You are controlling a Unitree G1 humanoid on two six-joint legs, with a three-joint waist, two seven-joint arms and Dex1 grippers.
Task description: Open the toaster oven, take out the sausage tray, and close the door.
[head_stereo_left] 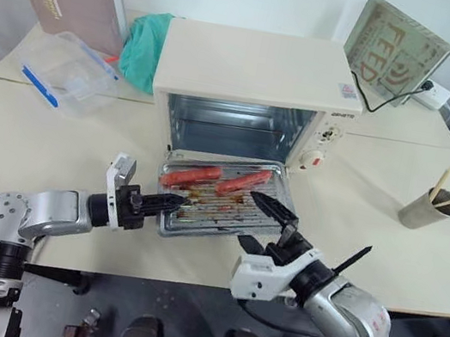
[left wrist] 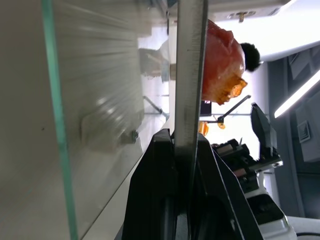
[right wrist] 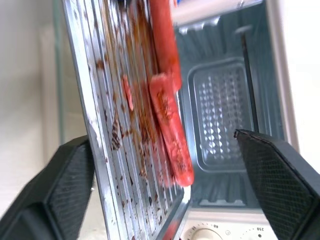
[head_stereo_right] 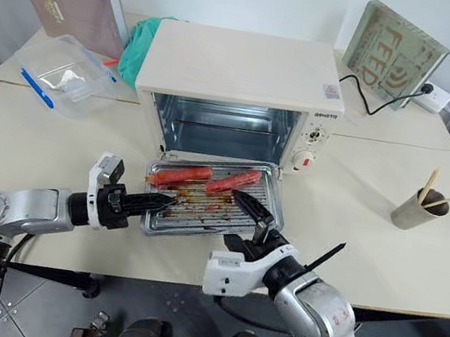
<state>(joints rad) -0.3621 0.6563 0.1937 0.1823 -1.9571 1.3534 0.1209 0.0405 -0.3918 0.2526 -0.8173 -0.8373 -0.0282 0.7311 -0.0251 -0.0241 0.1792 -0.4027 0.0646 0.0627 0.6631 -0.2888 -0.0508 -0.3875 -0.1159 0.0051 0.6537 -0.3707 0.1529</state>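
On the cream table [head_stereo_left: 5, 130], toaster oven [head_stereo_left: 251, 68] open, cavity empty and lit, door [left wrist: 30, 125] folded down flat in front, glass pane seen edge-on beside the tray in the left wrist view. Sausage tray [head_stereo_left: 224, 221] out of the cavity, held over the lowered door just ahead of the opening. 2 red-orange sausages [head_stereo_left: 191, 175] lay along the tray's far side, brown grease streaked across the ribs. Left gripper [head_stereo_left: 174, 202] clamped tight on the tray's left rim, metal edge pinched between both black fingers [left wrist: 160, 190], as seen up close in the left wrist view. Right gripper [head_stereo_left: 256, 222] at the tray's near right corner, jaws spread wide, 1 finger above the rim and 1 below, nothing held; in the right wrist view both pads [right wrist: 65, 185] stood well apart with the tray between them. Clear plastic box [head_stereo_left: 68, 71] with blue clips sat at the far left of the table, green cloth [head_stereo_left: 142, 45] just beside the oven's left wall. Paper cup [head_stereo_left: 427, 209] with wooden sticks stood well apart at the right. Black cord [head_stereo_left: 390, 97] ran from behind the oven to a white socket strip.
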